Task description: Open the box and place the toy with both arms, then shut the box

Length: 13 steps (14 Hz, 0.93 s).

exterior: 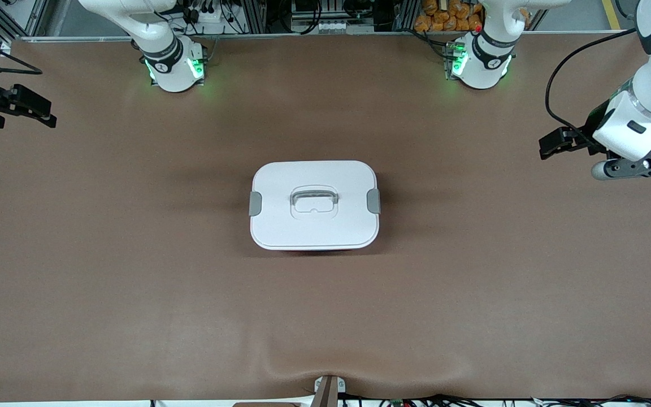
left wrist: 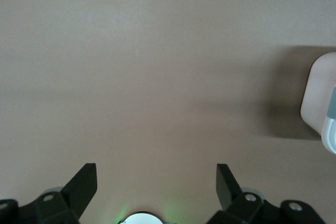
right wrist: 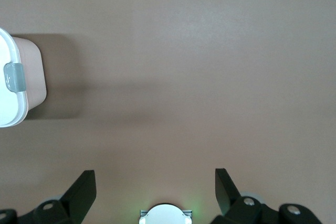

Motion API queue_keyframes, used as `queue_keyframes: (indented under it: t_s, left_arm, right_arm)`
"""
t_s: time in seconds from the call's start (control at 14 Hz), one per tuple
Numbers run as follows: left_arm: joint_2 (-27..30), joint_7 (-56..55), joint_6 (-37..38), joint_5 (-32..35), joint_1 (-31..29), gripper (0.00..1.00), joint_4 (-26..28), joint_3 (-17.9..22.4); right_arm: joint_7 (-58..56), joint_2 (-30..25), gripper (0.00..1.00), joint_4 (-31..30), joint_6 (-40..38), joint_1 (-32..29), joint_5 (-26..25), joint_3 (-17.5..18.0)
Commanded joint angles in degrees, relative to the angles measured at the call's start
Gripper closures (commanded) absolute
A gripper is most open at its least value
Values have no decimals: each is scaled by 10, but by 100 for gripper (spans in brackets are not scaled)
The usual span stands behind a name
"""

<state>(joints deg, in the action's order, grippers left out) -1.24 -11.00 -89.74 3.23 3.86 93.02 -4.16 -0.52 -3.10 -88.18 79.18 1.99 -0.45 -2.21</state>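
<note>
The box [exterior: 314,204] stands shut in the middle of the brown table, its white lid on, with a grey handle [exterior: 313,199] in the lid's recess and a grey clip at each short end. The toy is out of view. My left gripper [exterior: 551,144] hangs open over bare table toward the left arm's end, well apart from the box. My right gripper [exterior: 26,113] hangs open over the right arm's end, also well apart. The left wrist view shows empty open fingers [left wrist: 156,179] and a corner of the box [left wrist: 317,100]. The right wrist view shows the same [right wrist: 155,182], with the box [right wrist: 29,77] and one clip [right wrist: 13,77].
Both arm bases [exterior: 174,68] [exterior: 479,65] stand along the table's edge farthest from the front camera, with green lights on. Cables and orange items [exterior: 444,17] lie past that edge. A small bracket [exterior: 328,390] sits at the edge nearest the camera.
</note>
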Motion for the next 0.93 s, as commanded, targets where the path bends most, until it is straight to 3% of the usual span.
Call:
queue_keyframes:
  t_s: [0.0, 0.86]
  left_arm:
    - [8, 41, 15, 9, -8, 0, -2, -4]
    - [14, 77, -14, 3, -20, 0, -22, -10]
  right_arm:
    - [-6, -11, 0, -9, -2, -5, -3, 3]
    - [-5, -10, 0, -9, -2, -2, -2, 4]
